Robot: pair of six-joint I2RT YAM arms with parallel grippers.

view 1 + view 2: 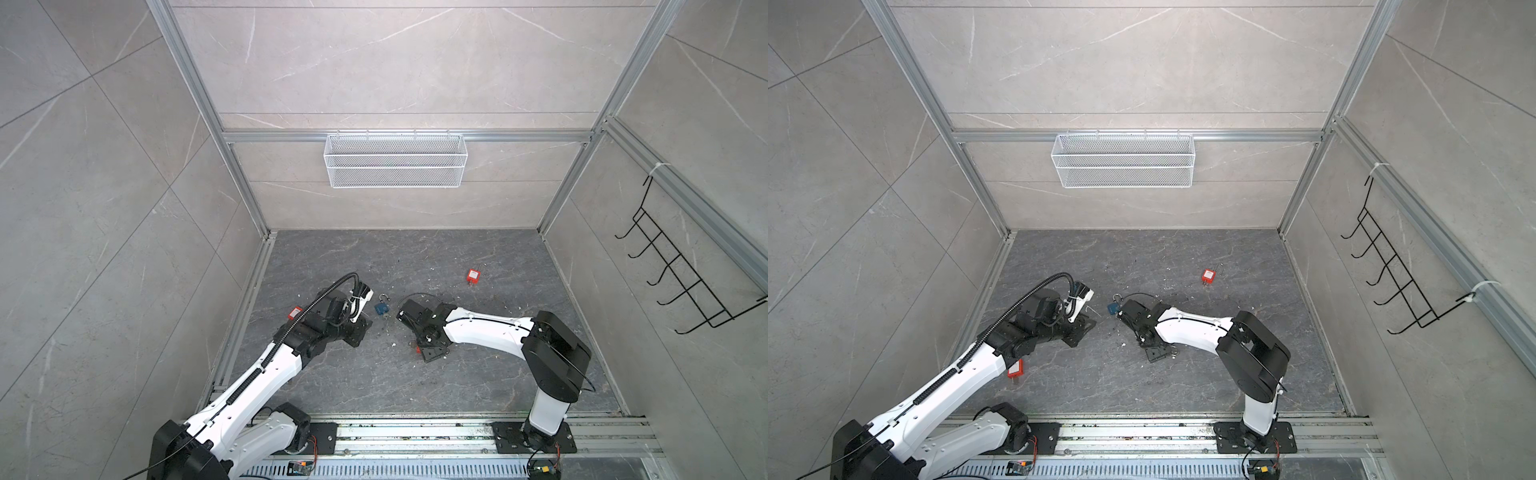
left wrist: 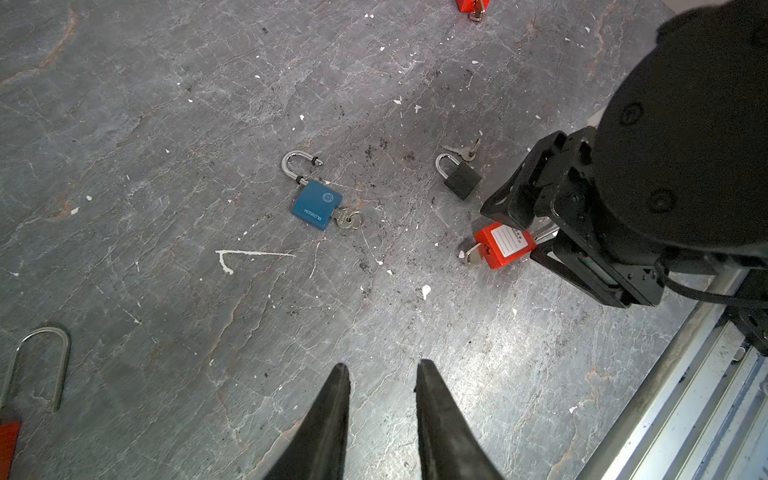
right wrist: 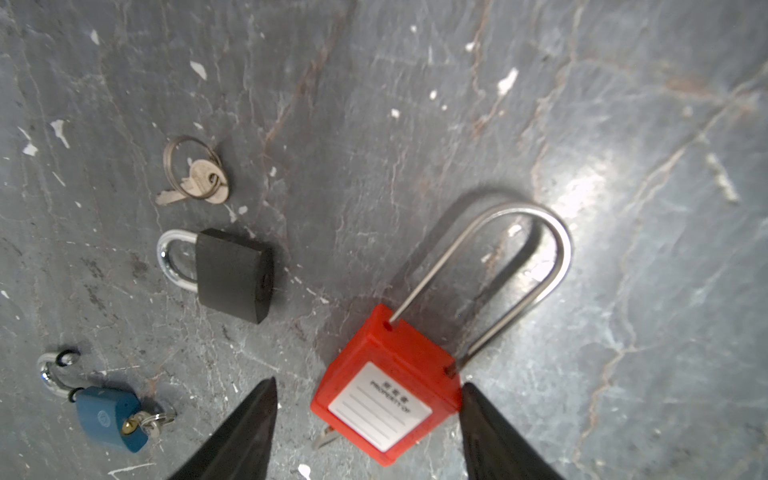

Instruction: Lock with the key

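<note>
Dark grey veined stone forms the counter [image 1: 457, 374], flecked with white chips and walled by pale tile panels in aluminium framing. A white wire basket [image 1: 395, 160] hangs on the back wall and a black hook rack [image 1: 681, 270] on the right wall.

Near the middle of the counter, a little toward its left edge, a blue padlock [image 2: 316, 205] lies flat with its shackle sprung open and a key [image 2: 348, 218] seated in its base. In both top views it sits between the two arms' wrists.

The left hand [image 2: 380, 368] points at bare counter short of the blue padlock. Its fingers stand a narrow gap apart with nothing between them.

The right hand [image 3: 369, 382] is spread wide, its fingers on either side of the body of a long-shackled red padlock [image 3: 374, 353] that lies label up. One fingertip [image 3: 467, 390] is at the body's corner, while the other stands clear of it. A second key [image 3: 324, 439] pokes out from the base of this padlock. Whether its shackle is latched cannot be told.

Just beside it lies a black padlock [image 3: 232, 274] with its shackle closed, and near that a loose key ring [image 3: 195, 176] carrying keys.

Another red padlock [image 1: 473, 275] rests well apart, toward the back right of the counter. A third red padlock [image 1: 1015, 368] lies near the left edge, beside the left arm.
</note>
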